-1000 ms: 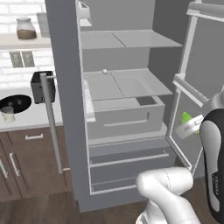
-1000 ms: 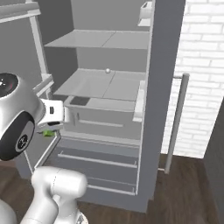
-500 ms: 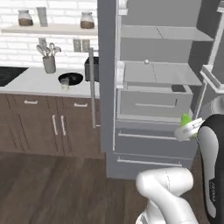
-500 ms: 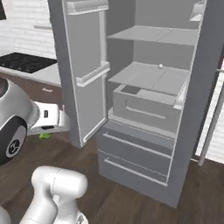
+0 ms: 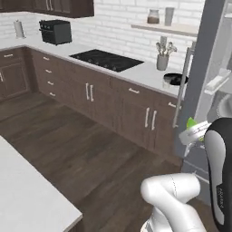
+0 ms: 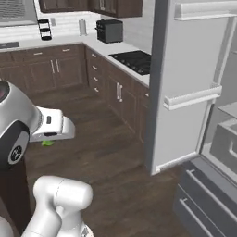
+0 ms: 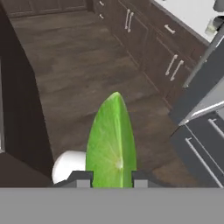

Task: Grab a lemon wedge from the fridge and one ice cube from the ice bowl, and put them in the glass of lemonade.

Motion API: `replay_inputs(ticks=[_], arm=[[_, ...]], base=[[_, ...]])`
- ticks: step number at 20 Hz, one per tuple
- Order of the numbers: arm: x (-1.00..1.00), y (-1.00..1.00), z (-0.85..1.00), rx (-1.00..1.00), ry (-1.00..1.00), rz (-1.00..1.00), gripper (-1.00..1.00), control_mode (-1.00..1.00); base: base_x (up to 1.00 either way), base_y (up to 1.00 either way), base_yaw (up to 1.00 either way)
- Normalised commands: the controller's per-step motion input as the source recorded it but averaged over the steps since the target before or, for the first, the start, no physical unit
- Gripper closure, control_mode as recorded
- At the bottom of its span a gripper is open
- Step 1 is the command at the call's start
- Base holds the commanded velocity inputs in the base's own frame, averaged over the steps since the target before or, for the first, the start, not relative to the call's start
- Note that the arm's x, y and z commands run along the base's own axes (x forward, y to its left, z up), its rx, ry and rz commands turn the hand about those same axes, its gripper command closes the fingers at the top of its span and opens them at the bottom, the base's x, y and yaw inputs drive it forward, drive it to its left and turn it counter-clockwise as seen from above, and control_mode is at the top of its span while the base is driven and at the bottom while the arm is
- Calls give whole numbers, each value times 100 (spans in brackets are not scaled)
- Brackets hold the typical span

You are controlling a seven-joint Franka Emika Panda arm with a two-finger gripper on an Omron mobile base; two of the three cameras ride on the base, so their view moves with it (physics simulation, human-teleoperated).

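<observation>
My gripper [image 7: 109, 177] is shut on the lemon wedge [image 7: 111, 140], a bright green slice that sticks out between the fingertips. The gripper [image 5: 192, 133] hangs over the wooden floor beside the fridge's open grey door [image 5: 204, 59], with the wedge [image 5: 191, 122] showing at its tip. In the right base view the gripper [image 6: 51, 139] holds the wedge [image 6: 47, 143] left of the fridge door [image 6: 194, 83]. The black ice bowl [image 5: 176, 79] sits on the counter next to that door. A small pale glass [image 7: 211, 27], probably the glass of lemonade, stands on the counter by it.
A black cooktop [image 5: 106, 60] and a toaster [image 5: 55, 31] sit on the L-shaped counter over brown cabinets. A grey utensil holder [image 5: 163, 61] stands behind the bowl. A white island top [image 5: 27, 190] fills the lower left. The fridge drawers [image 6: 203, 203] are at the lower right.
The whole picture has swung from the open fridge interior to the kitchen counters, so the base has turned. The wedge stays between the fingers.
</observation>
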Motion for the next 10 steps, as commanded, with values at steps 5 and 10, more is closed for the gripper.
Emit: replay_inputs(ticks=[5,10], arm=[[0,0,0,0,0,0,100,100],[0,0,0,0,0,0,100,100]], base=[[84,-7,56],[100,-38,37]])
